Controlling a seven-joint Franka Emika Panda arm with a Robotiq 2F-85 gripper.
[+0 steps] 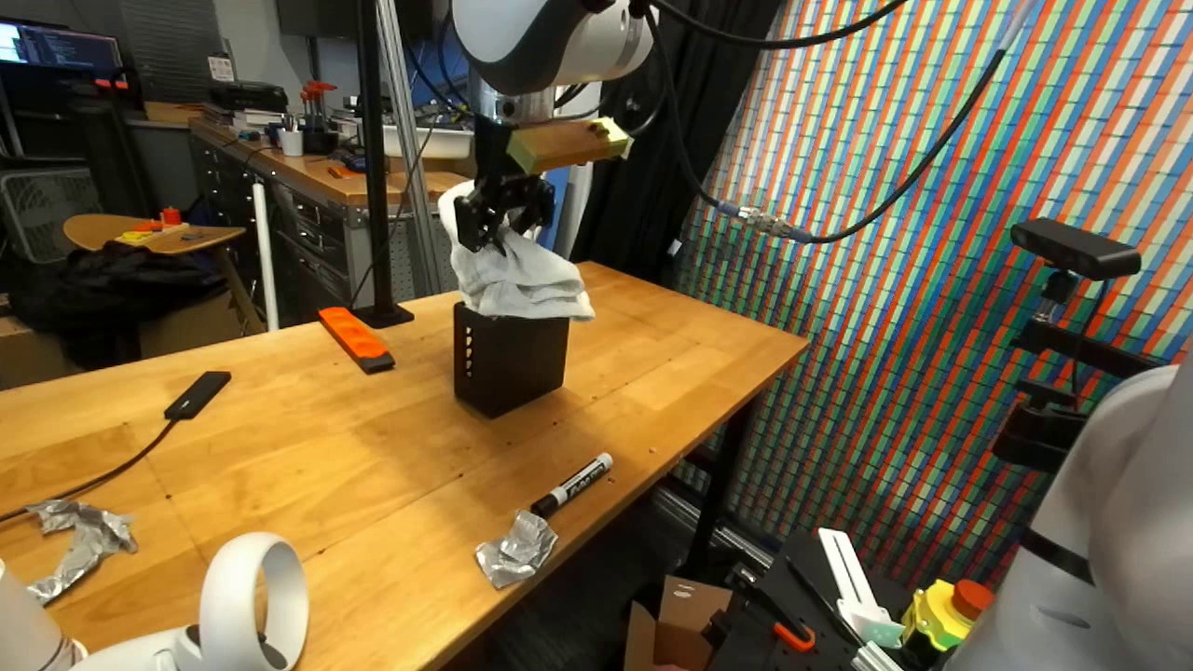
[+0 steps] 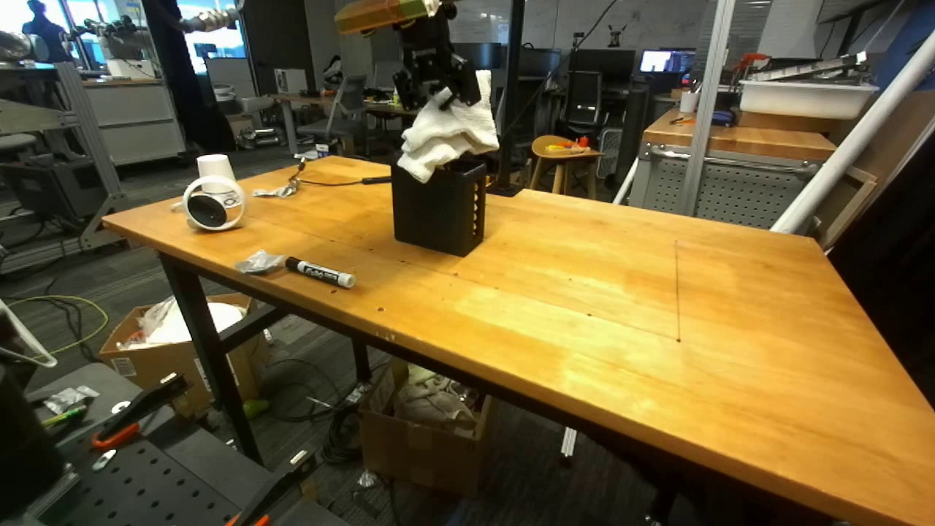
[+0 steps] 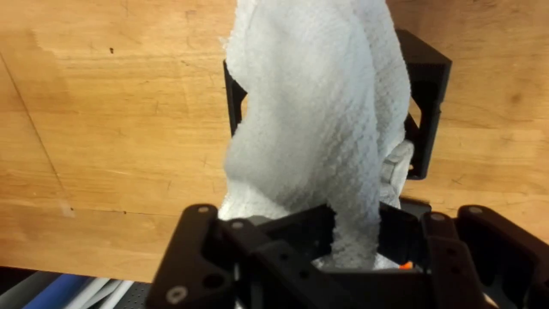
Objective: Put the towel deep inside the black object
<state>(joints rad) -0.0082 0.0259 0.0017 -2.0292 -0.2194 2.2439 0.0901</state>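
Towel [image 1: 527, 280], white, wrinkled: above black box [image 1: 522, 363], edges spreading past rim; contact unclear. Gripper [image 3: 355, 234]: pinching towel fold. Handling: centre bundle over opening, lower straight, work loose edges inside, release only once deep.

Landmark: black box [image 1: 512, 364]. In an exterior view, camera looked obliquely down at it, white controller [image 1: 227, 596] on its near side. In an exterior view, camera faced it over a long edge of the table [image 2: 621, 307], controller to its left. Both shared the marker [image 1: 571, 485] before it. Wrist view, nearest, looked steeply down on it past the towel [image 3: 309, 98].
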